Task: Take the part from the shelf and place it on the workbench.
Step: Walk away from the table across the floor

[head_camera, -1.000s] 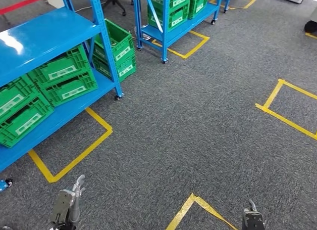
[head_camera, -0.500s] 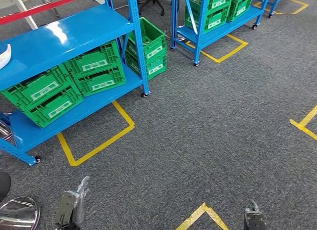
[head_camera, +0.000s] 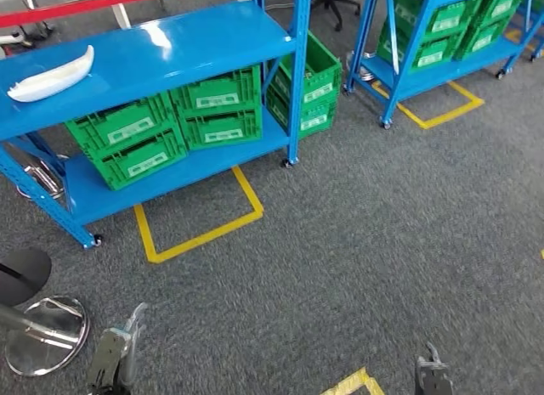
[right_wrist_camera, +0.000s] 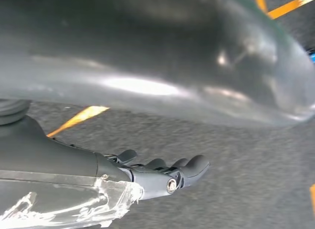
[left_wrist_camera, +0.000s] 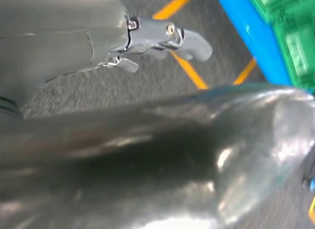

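Part [head_camera: 51, 75]: white, long, curved shell lying flat on top deck of blue shelf [head_camera: 192, 42], probably light, rigid, smooth, best gripped mid-length across narrow width; left robot hand [head_camera: 119, 352] and right robot hand [head_camera: 433, 375] hanging low, empty, fingers loosely extended.

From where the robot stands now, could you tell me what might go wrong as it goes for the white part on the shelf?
1. The white part lies near the blue shelf top's far-left end; a clumsy reach might nudge it off.
2. A chrome stool base sits on the floor beside the left hand; walking in could clip it.
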You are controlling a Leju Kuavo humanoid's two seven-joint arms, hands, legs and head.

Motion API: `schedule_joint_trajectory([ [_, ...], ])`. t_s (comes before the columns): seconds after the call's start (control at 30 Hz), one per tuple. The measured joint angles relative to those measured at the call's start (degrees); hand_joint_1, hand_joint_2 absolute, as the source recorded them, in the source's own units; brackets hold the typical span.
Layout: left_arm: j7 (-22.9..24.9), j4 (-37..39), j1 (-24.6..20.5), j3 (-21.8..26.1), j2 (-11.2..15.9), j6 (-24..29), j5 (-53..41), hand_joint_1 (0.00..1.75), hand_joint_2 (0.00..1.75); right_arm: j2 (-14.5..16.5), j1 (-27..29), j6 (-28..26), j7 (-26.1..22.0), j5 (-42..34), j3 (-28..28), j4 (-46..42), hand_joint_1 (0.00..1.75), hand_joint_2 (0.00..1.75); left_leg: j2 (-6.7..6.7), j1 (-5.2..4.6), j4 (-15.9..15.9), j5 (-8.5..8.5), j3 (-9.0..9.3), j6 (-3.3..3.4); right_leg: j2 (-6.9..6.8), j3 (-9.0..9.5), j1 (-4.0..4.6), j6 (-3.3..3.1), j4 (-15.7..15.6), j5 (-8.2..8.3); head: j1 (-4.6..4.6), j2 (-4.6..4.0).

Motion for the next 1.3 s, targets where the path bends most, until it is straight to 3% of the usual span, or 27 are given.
schedule_joint_trajectory([
  [0.03,0.0,0.0,-0.1,0.0,0.0,0.0,0.0,0.0,0.0,0.0,0.1,-0.1,0.0,-0.1,0.0,0.0,0.0,0.0,-0.35,0.1,0.0,-0.07,0.12,0.23,1.65,-1.94,-0.15,0.23,3.6,-1.6,0.19,0.0],
  [0.1,0.0,0.0,-0.2,-0.1,-0.1,0.0,0.0,0.0,0.0,0.0,0.3,-0.2,0.0,-0.3,0.0,0.1,0.0,0.0,-1.14,0.17,0.0,-0.32,0.34,0.48,3.0,-6.59,-0.34,0.57,11.1,-4.03,0.37,0.0],
  [0.13,0.0,0.0,-0.1,-0.1,-0.2,0.0,0.0,0.0,0.0,-0.1,0.4,-0.2,0.0,-0.4,0.0,0.1,0.0,0.0,-1.55,0.2,0.0,-0.52,0.54,0.49,3.14,-8.09,-0.4,0.7,12.7,-3.76,0.37,0.0],
  [0.17,0.0,0.1,-0.1,-0.1,-0.2,0.1,0.0,0.0,0.0,-0.1,0.4,-0.3,0.0,-0.4,0.0,0.1,0.0,0.0,-1.89,0.27,0.0,-0.77,0.85,0.38,3.16,-8.41,-0.48,0.82,12.0,-2.24,0.37,0.0],
  [0.23,0.0,0.1,0.0,-0.1,-0.2,0.1,0.0,0.0,0.0,-0.1,0.4,-0.5,-0.1,-0.6,0.0,0.1,0.0,0.0,-2.46,0.45,0.1,-1.46,1.71,-0.1,3.16,-6.17,-0.8,1.09,5.3,2.76,0.4,0.0],
  [0.3,-0.1,0.1,0.0,-0.1,-0.2,0.1,0.0,0.0,0.0,-0.2,0.3,-0.6,-0.2,-0.7,0.0,0.1,0.0,0.0,-2.84,0.35,0.4,-2.36,2.31,-0.76,3.35,-3.42,-1.08,0.87,-0.9,5.54,0.47,0.0],
  [0.47,-0.1,0.1,0.0,-0.1,-0.2,0.2,0.0,0.0,0.0,-0.2,0.2,-0.8,-0.5,-0.8,0.0,0.2,0.0,0.0,-2.91,0.52,1.5,-3.71,2.26,-2.1,3.68,-2.2,-0.96,-1.48,-2.4,4.99,0.21,0.0],
  [0.53,-0.1,0.1,-0.1,-0.1,-0.2,0.2,-0.1,0.0,0.0,-0.2,0.2,-0.9,-0.6,-0.8,0.0,0.2,0.0,0.0,-2.79,0.65,7.1,-5.99,-0.62,-2.7,3.65,-1.59,-1.05,-2.15,-2.6,4.44,0.01,0.0],
  [0.6,-0.1,0.1,0.0,-0.2,-0.2,0.2,-0.2,0.0,0.0,-0.2,0.3,-1.0,-0.6,-0.8,0.0,0.2,0.0,0.0,-2.76,0.72,15.1,-8.31,-5.72,-2.99,3.64,-0.81,-1.03,-2.39,-2.6,3.64,-0.09,0.0],
  [0.63,-0.1,0.1,0.1,-0.2,-0.2,0.2,-0.2,0.0,0.0,-0.2,0.3,-1.1,-0.7,-0.8,-0.1,0.2,0.0,0.0,-2.76,0.73,17.5,-8.17,-7.64,-2.97,3.66,-0.27,-1.02,-2.38,-2.6,3.17,-0.13,0.0],
  [0.67,-0.1,0.1,0.2,-0.2,-0.2,0.2,-0.2,0.0,0.0,-0.2,0.4,-1.1,-0.7,-0.8,-0.1,0.2,0.0,0.0,-2.76,0.72,17.7,-6.8,-8.58,-2.86,3.7,0.41,-1.01,-2.34,-2.6,2.65,-0.14,0.0],
  [0.7,-0.1,0.1,0.3,-0.2,-0.2,0.2,-0.2,0.0,0.0,-0.2,0.4,-1.2,-0.7,-0.8,-0.1,0.2,0.0,0.0,-2.76,0.68,15.7,-4.3,-8.4,-2.64,3.74,1.24,-1.01,-2.25,-2.6,2.07,-0.14,0.0],
  [0.77,-0.2,0.1,0.3,-0.2,-0.2,0.2,-0.2,0.0,0.0,-0.2,0.3,-1.2,-0.7,-0.8,0.0,0.2,0.0,0.0,-2.67,0.5,8.7,1.06,-6.25,-2.03,3.79,2.74,-0.95,-1.9,-2.7,0.75,-0.11,0.0],
  [0.8,-0.2,0.1,0.3,-0.2,-0.2,0.2,-0.2,0.0,0.0,-0.2,0.3,-1.2,-0.7,-0.8,0.0,0.2,0.0,0.0,-2.57,0.35,5.4,2.1,-4.93,-1.71,3.82,3.23,-0.88,-1.6,-2.8,0.12,-0.17,0.0],
  [0.87,-0.2,0.1,0.2,-0.2,-0.2,0.2,-0.2,0.0,0.0,-0.2,0.2,-1.2,-0.8,-0.8,0.0,0.2,0.0,0.0,-2.37,0.1,2.2,1.31,-3.36,-1.32,3.77,4.1,-0.74,-0.9,-3.5,-0.46,-0.17,-0.01],
  [0.97,-0.2,0.1,0.4,-0.1,-0.2,0.2,-0.2,0.0,0.0,-0.2,0.1,-1.3,-0.8,-0.8,0.0,0.2,0.0,0.0,-2.58,0.36,0.8,-0.02,-1.55,-0.56,3.61,4.95,-0.73,0.06,-2.6,-0.05,-0.06,0.0],
  [1.03,-0.2,0.1,0.4,-0.1,-0.2,0.2,-0.2,0.0,0.0,-0.2,0.0,-1.3,-0.8,-0.8,0.0,0.2,0.0,0.0,-2.74,0.55,0.4,-0.94,0.05,-0.01,3.58,1.99,-0.74,0.4,2.6,-0.81,0.14,0.0],
  [1.13,-0.2,0.1,0.5,-0.1,-0.2,0.2,-0.2,0.0,0.0,-0.2,0.2,-1.4,-0.8,-0.8,0.1,0.3,0.0,0.0,-2.86,0.55,0.3,-2.9,2.3,0.3,3.63,-5.71,-0.74,0.72,11.9,-5.0,0.34,0.0],
  [1.17,-0.2,0.1,0.6,-0.1,-0.3,0.2,-0.2,0.0,0.0,-0.2,0.3,-1.4,-0.8,-0.8,0.0,0.3,0.0,0.0,-2.93,0.57,0.3,-3.71,3.32,0.28,3.63,-7.47,-0.75,0.77,12.5,-6.18,0.37,0.0],
  [1.2,-0.2,0.1,0.7,-0.1,-0.3,0.2,-0.2,0.0,0.0,-0.2,0.3,-1.4,-0.8,-0.8,0.0,0.3,0.0,0.0,-2.99,0.6,0.3,-4.58,4.48,0.22,3.63,-8.48,-0.77,0.79,11.6,-6.35,0.37,0.0],
  [1.23,-0.2,0.1,0.7,-0.1,-0.3,0.2,-0.2,0.0,0.0,-0.2,0.4,-1.4,-0.8,-0.8,0.0,0.4,0.0,0.0,-3.03,0.65,0.3,-5.56,5.79,0.08,3.61,-8.93,-0.82,0.84,9.3,-4.91,0.39,0.0],
  [1.3,-0.2,0.2,0.8,-0.1,-0.3,0.2,-0.2,0.0,0.0,-0.2,0.6,-1.4,-0.8,-0.8,0.0,0.5,0.0,0.0,-3.09,0.61,0.4,-7.65,8.01,-0.41,3.38,-9.15,-0.92,0.7,3.4,2.65,0.46,-0.01],
])
